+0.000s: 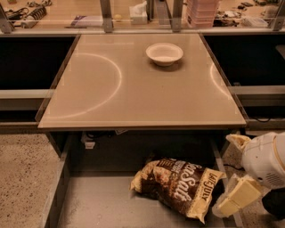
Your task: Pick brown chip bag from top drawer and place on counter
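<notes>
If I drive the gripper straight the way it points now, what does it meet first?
Probably the brown chip bag: the gripper, at the right side of the top drawer, points down-left at its pale yellow end. Depth is unclear, so it might pass above.

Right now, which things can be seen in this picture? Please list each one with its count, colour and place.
brown chip bag: one, dark brown with pale yellow ends, lying in the drawer toward its right side.
top drawer: one, grey, pulled open below the counter.
counter: one, glossy beige, middle of the view.
bowl: one, white, on the counter near its far edge.
bench: one, wooden, behind the counter, with small clutter on it.
floor: speckled beige, left of the drawer.
arm: one, white, at the lower right edge.
gripper: one, cream, lower right, close to the bag's right end.
</notes>
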Tool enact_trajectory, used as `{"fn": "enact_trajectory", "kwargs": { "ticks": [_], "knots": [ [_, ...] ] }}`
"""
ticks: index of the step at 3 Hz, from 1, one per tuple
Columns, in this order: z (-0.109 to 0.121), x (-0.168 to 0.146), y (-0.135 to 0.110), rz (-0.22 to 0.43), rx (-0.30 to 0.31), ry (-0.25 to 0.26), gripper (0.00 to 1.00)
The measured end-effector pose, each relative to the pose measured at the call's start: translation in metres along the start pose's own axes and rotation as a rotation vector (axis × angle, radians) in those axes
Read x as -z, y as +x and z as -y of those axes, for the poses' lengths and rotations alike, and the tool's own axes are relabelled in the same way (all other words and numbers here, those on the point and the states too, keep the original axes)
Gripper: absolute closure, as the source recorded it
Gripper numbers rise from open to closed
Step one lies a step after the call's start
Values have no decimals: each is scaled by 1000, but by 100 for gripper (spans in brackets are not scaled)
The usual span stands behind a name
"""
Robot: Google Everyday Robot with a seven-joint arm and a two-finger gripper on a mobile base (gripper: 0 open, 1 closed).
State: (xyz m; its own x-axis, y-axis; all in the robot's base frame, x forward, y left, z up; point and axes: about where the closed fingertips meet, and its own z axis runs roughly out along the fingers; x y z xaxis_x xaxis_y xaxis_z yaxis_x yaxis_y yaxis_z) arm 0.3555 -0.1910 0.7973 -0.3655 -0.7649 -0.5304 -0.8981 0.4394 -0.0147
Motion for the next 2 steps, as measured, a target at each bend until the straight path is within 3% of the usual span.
{"fn": "enact_trajectory", "kwargs": {
  "ticks": [1,2],
  "knots": [
    [-28,-29,6,45,-28,-62,0],
    [-36,-59,3,59,4,-57,0]
  ]
}}
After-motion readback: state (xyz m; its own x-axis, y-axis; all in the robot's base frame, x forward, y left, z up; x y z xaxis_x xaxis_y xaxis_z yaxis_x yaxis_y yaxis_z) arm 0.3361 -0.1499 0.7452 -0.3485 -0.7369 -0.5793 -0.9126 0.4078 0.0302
